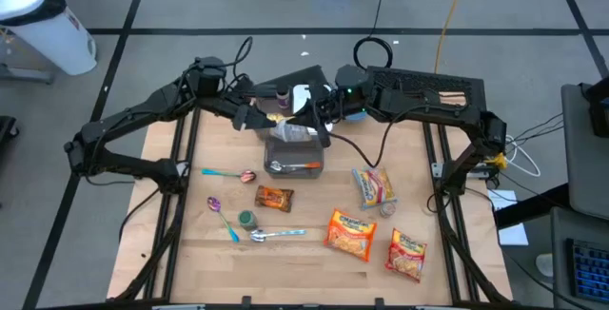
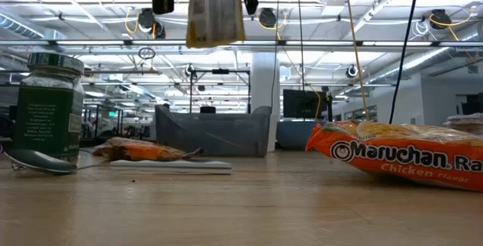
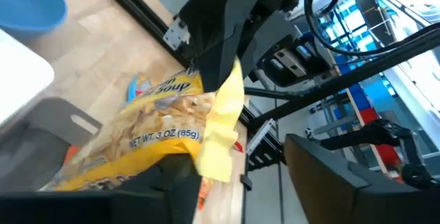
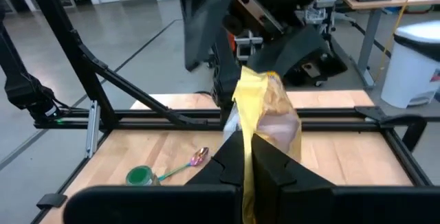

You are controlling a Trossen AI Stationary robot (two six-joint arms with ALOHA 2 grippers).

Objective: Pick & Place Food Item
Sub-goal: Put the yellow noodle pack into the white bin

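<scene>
Two pincers meet over the grey bin [image 1: 295, 153] at the far middle of the tabletop [image 1: 304, 253]. Right pincer [image 4: 247, 148] is clamped flat on the yellow noodle packet [image 4: 265, 114], which hangs high in the air. Left pincer [image 1: 269, 120] sits just beside it, fingers parted around the packet's other end. Below them, the bin holds a spoon [image 1: 290, 166]; farther out lie orange ramen packs [image 1: 350, 233] and a green-lidded jar [image 1: 246, 219].

Right gripper [image 4: 247, 157] pinching a yellow noodle packet [image 4: 269, 117]

A green-lidded jar [image 4: 141, 176] and a spoon [image 4: 184, 164] lie on the table [image 4: 330, 154].
</scene>
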